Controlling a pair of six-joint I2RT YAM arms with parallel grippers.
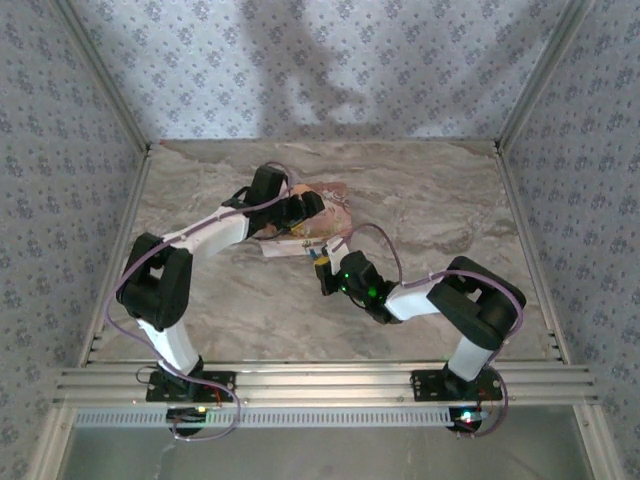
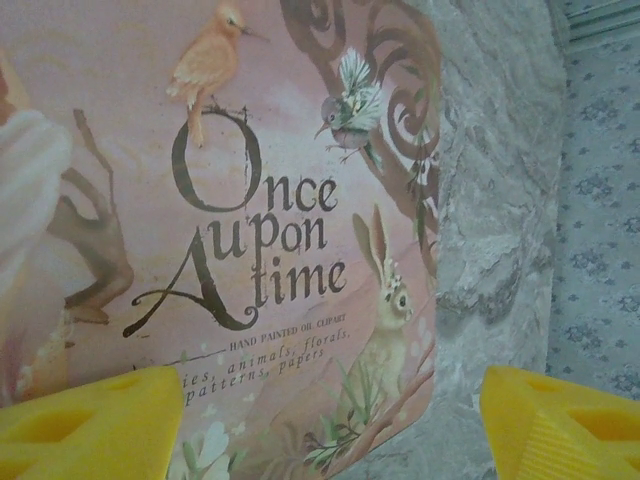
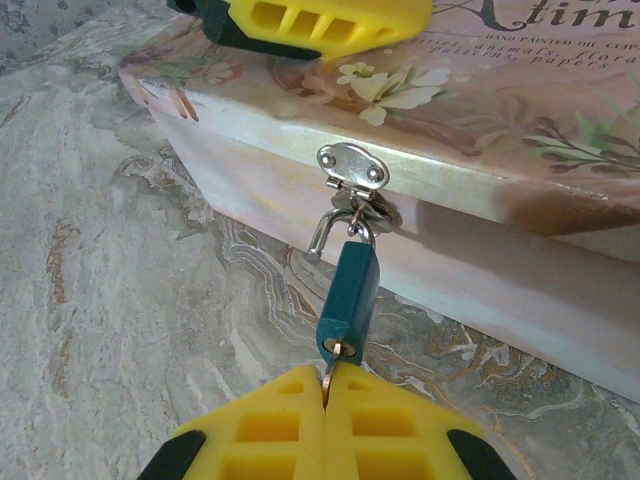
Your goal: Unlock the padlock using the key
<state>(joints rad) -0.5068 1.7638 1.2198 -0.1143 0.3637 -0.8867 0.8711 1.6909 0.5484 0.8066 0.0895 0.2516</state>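
Marble table (image 3: 100, 260); at right wrist, jaws pinch key (image 3: 329, 376) (in padlock (image 3: 350, 295)).

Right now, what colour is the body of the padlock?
Teal blue. The padlock shows best in the right wrist view.

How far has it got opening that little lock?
Done: the small metal key sits in the tiny blue padlock on the pink illustrated box's clasp. In hand: right gripper, jaws shut on the key. To do: slip the silvery shackle off; whether it has sprung is unclear.
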